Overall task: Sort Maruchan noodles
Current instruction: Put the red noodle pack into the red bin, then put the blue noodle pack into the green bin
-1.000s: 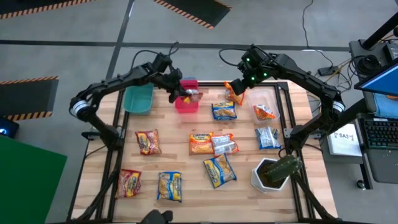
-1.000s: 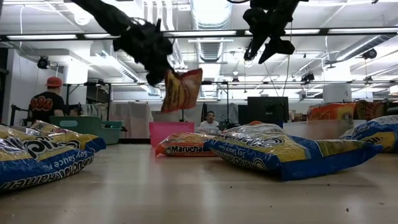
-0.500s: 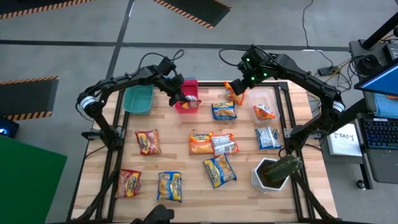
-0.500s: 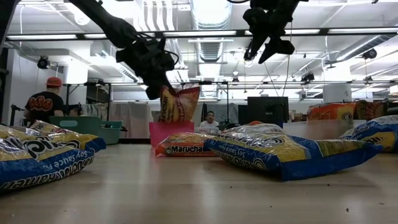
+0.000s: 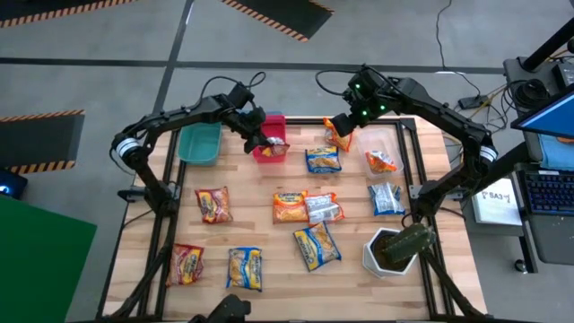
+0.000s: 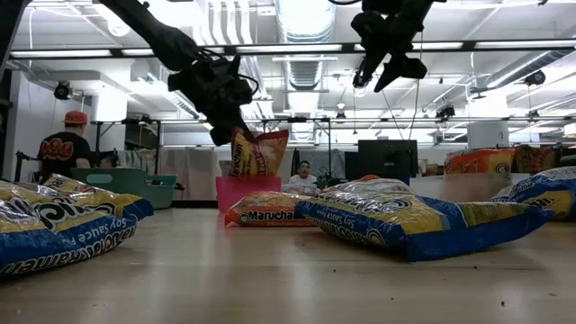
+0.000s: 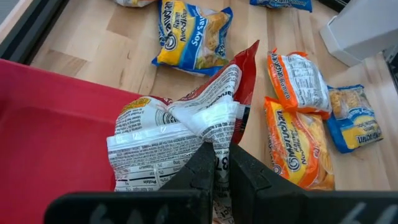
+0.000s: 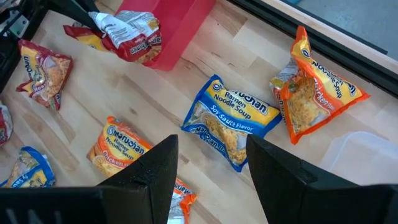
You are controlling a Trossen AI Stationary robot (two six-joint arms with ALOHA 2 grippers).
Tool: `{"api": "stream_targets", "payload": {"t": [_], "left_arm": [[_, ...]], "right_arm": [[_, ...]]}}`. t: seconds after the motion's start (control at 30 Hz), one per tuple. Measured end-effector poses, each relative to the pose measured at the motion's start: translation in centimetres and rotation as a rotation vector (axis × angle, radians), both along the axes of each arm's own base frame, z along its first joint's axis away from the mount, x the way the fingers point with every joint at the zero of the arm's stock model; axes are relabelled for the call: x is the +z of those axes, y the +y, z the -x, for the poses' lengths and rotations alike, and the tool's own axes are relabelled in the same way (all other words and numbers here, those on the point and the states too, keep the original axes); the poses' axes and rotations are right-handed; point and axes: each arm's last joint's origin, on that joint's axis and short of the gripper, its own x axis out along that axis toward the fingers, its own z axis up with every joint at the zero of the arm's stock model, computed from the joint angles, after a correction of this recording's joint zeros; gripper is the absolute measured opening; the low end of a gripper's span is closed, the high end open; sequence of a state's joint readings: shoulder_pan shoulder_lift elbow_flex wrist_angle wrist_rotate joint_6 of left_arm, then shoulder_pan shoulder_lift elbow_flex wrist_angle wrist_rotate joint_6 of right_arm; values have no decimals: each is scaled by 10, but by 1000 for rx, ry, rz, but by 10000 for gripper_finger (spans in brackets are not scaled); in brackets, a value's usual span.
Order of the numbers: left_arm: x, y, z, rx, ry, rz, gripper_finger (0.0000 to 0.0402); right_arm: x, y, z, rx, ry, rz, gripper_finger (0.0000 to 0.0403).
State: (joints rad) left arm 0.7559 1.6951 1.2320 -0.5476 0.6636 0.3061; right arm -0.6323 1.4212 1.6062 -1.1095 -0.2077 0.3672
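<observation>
My left gripper (image 5: 262,136) is shut on a red noodle packet (image 6: 256,153) over the pink bin (image 5: 273,117) at the table's far edge. My right gripper (image 8: 211,168) hangs open in the air (image 6: 387,67) above the far right part of the table and touches nothing. Below it an orange packet (image 8: 314,84) and a blue-and-yellow packet (image 8: 230,121) lie on the wood. Several more packets lie flat across the table, among them red ones (image 5: 213,204), an orange one (image 5: 290,206) and a silver-and-blue one (image 5: 386,197). My left gripper pinches the red packet between its two fingers at a crumpled end (image 7: 214,146), coming from above and slanting down. The packet hangs below the fingers, tilted, its white printed back toward the wrist camera. Its lower end (image 6: 252,173) reaches the pink bin's rim; whether it touches, I cannot tell.
A teal bin (image 5: 199,144) stands left of the pink one. A clear tray (image 5: 386,139) at the far right holds an orange packet (image 5: 381,162). A white pot with a plant (image 5: 390,251) stands near the right front corner. People show in the room beyond the table.
My left gripper has gone down with the red packet toward the pink bin; the packet's lower end now hangs at the bin's rim where it was well above it before. The right arm has kept still.
</observation>
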Motion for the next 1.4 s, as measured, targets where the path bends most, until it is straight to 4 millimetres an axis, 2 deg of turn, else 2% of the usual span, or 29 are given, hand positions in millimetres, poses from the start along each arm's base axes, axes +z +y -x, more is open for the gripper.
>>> {"api": "stream_targets", "payload": {"t": [0.6,0.93,1.4], "left_arm": [[-4,-1,1,3,11,12,8],[-6,0,3,59,69,-13,37],[-3,-2,5,117,107,2,46]], "right_arm": [[0,0,0,-7,-1,-5,178],[0,0,0,-2,1,-2,178],[0,0,0,2,1,1,178]]}}
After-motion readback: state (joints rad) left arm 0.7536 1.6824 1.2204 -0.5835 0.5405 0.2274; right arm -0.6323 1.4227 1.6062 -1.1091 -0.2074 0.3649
